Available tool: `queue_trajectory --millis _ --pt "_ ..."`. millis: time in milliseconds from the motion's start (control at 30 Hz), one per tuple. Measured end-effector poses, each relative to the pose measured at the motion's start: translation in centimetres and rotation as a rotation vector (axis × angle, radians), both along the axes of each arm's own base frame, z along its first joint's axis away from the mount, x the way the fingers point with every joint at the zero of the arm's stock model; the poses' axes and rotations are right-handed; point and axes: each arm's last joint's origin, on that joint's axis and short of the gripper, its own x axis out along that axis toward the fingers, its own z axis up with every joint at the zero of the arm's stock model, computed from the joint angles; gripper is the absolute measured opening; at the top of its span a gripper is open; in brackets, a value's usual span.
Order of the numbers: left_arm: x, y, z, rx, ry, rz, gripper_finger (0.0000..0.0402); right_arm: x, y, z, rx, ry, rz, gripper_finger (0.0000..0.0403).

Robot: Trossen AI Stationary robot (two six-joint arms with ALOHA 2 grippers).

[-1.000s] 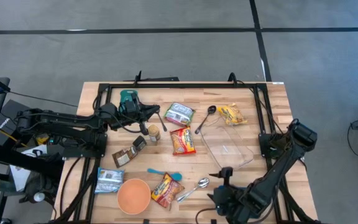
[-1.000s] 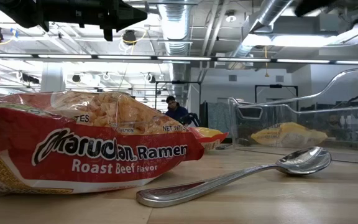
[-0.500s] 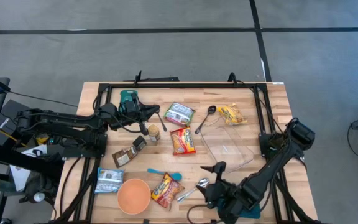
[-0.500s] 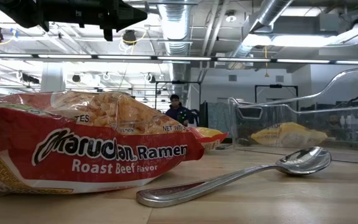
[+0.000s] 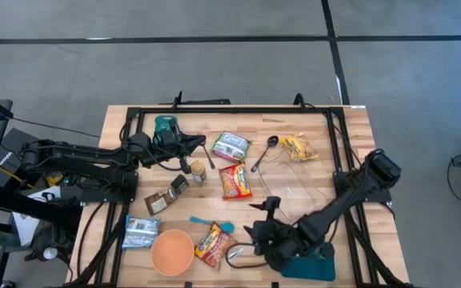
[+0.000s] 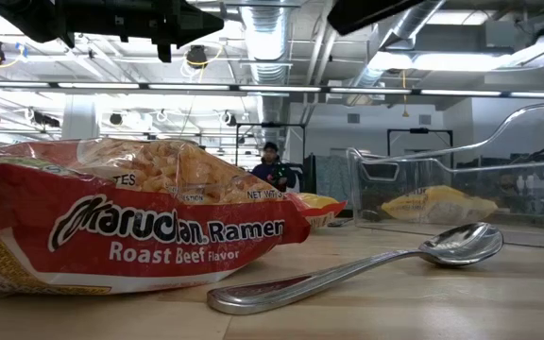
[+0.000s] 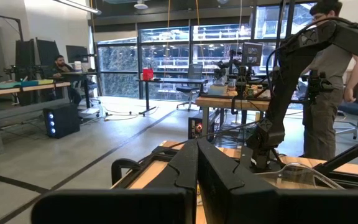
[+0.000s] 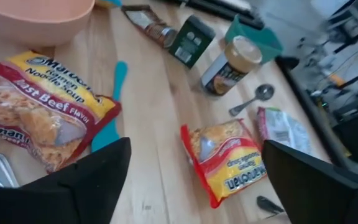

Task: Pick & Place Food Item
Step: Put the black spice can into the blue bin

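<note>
A red-and-yellow ramen pack (image 5: 214, 244) (image 8: 42, 112) (image 6: 130, 222) lies flat near the table's near edge, beside a metal spoon (image 5: 234, 254) (image 6: 366, 269). A second ramen pack (image 5: 235, 182) (image 8: 225, 158) lies at mid-table. My right gripper (image 5: 260, 220) (image 8: 197, 186) hovers open above the bare wood between the two packs, tipped downward, touching nothing. My left gripper (image 5: 202, 150) (image 7: 197, 168) is shut and empty, held above the far-left part of the table.
An orange bowl (image 5: 172, 252), a blue spatula (image 5: 210, 224) (image 8: 110, 118), a jar (image 5: 197, 170) (image 8: 232, 65) and a dark box (image 8: 191, 40) lie left of the right gripper. A clear container (image 5: 294, 188) (image 6: 461, 189) and a yellow pack (image 5: 298, 148) sit at the right. A green-white pack (image 5: 230, 146) lies far.
My right gripper has swung toward the table's left edge and slightly toward the far edge, from beside the metal spoon's right to above the wood near the ramen pack. Its arm now shows at the top of the low view. No object has moved.
</note>
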Motion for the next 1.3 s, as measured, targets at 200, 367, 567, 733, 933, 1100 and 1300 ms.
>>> queue_trajectory --millis 200,367,567,733,933,1100,1300 --pt "0.0 0.0 0.0 0.000 0.000 -0.001 0.0000 1.2 -1.6 -0.2 0.068 0.069 0.015 0.0295" --pt "0.0 0.0 0.0 0.000 0.000 -0.001 0.0000 1.8 -3.1 -0.1 0.090 0.140 0.037 0.0246" --pt "0.0 0.0 0.0 0.000 0.000 -0.001 0.0000 2.2 -5.4 1.2 0.159 0.187 0.072 0.0155" --pt "0.0 0.0 0.0 0.000 0.000 0.000 0.0000 1.8 -7.3 3.0 0.161 0.185 0.071 0.0071" --pt "0.0 0.0 0.0 0.000 0.000 0.000 0.0000 0.7 -9.7 5.5 0.164 0.180 0.053 0.0005" --pt "0.0 0.0 0.0 0.000 0.000 0.000 0.0000 -0.1 -12.0 7.5 0.199 0.152 0.057 0.0013" --pt "0.0 0.0 0.0 0.000 0.000 0.000 0.0000 -1.5 -15.6 8.2 0.310 0.097 0.097 0.0004"
